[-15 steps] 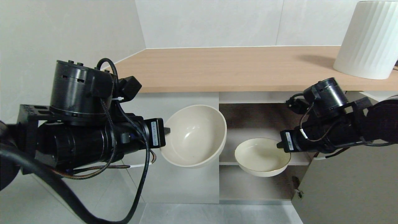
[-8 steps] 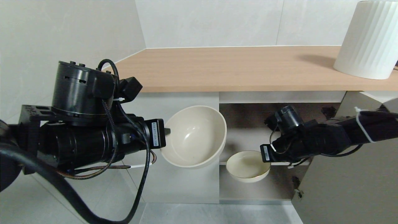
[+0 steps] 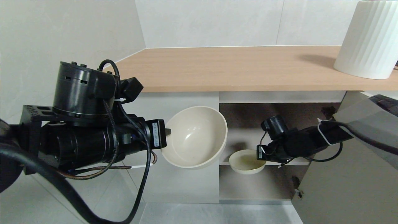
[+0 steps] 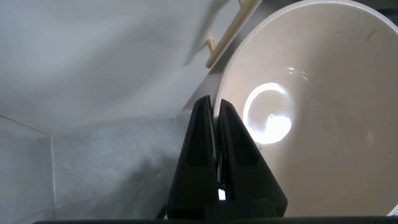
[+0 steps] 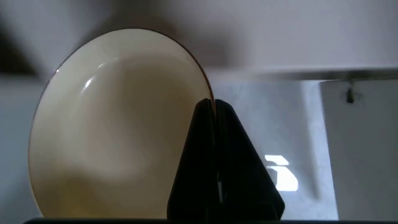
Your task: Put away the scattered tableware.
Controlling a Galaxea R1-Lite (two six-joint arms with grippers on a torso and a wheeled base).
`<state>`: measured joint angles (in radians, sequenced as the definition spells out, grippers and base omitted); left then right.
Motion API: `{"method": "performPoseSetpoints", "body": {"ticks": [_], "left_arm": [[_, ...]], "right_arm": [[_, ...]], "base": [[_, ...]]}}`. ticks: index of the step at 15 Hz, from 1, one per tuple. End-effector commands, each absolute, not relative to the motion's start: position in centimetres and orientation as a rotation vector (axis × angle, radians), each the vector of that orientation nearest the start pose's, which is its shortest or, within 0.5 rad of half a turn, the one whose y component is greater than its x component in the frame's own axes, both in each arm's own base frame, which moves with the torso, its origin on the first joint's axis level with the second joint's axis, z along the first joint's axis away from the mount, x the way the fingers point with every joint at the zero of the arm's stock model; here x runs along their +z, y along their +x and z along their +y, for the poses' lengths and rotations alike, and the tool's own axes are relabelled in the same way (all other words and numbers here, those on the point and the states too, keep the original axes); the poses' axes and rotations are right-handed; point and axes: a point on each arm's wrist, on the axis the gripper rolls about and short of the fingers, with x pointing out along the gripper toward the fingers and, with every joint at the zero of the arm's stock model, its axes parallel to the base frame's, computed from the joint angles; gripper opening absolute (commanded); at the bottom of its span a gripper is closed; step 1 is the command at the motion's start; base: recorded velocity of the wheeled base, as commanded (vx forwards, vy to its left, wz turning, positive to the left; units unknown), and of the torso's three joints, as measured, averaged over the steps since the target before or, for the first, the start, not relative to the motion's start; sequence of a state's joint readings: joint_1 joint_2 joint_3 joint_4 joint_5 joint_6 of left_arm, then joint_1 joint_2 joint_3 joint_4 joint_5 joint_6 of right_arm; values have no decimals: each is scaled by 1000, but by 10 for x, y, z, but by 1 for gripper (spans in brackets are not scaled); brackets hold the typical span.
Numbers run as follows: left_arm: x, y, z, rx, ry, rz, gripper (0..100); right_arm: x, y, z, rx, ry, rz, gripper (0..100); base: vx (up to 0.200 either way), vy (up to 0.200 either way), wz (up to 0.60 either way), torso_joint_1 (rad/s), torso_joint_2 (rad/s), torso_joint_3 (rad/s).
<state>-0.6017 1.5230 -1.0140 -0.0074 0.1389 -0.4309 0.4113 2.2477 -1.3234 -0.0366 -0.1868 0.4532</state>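
A large cream bowl (image 3: 195, 137) hangs tilted in front of the shut left cabinet door, my left gripper (image 3: 166, 132) shut on its rim. Up close, the bowl (image 4: 317, 106) has that gripper (image 4: 216, 115) pinching its edge. A smaller cream dish with a thin dark rim (image 3: 247, 161) is held at the front edge of the shelf inside the open cabinet. My right gripper (image 3: 260, 153) is shut on the dish's rim. In the right wrist view the dish (image 5: 118, 118) is clamped by that gripper (image 5: 212, 109).
A wooden countertop (image 3: 236, 67) runs above the cabinet, with a white ribbed container (image 3: 368, 39) at its right end. The open cabinet door (image 3: 345, 186) stands at the right. The cabinet shelf (image 3: 248, 132) and the floor of the cabinet (image 3: 253, 186) are bare.
My right arm has carried the dish forward and down into the open cabinet, to the shelf's front edge. The left arm and its bowl have stayed still.
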Motion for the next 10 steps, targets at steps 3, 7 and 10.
{"method": "performPoseSetpoints", "body": {"ticks": [3,7,10], "left_arm": [[227,221,-151,-346,-225,573,0],[227,221,-152,-347,-223,575,0],[227,221,-152,-347,-224,573,0]], "right_arm": [[25,414,156,-114,169,813,0],[10,434,146,-219,159,746,0],[9,441,144,-240,173,698,0]], "base": [[0,0,0,0,0,0],[0,0,0,0,0,0],[0,0,0,0,0,0]]}}
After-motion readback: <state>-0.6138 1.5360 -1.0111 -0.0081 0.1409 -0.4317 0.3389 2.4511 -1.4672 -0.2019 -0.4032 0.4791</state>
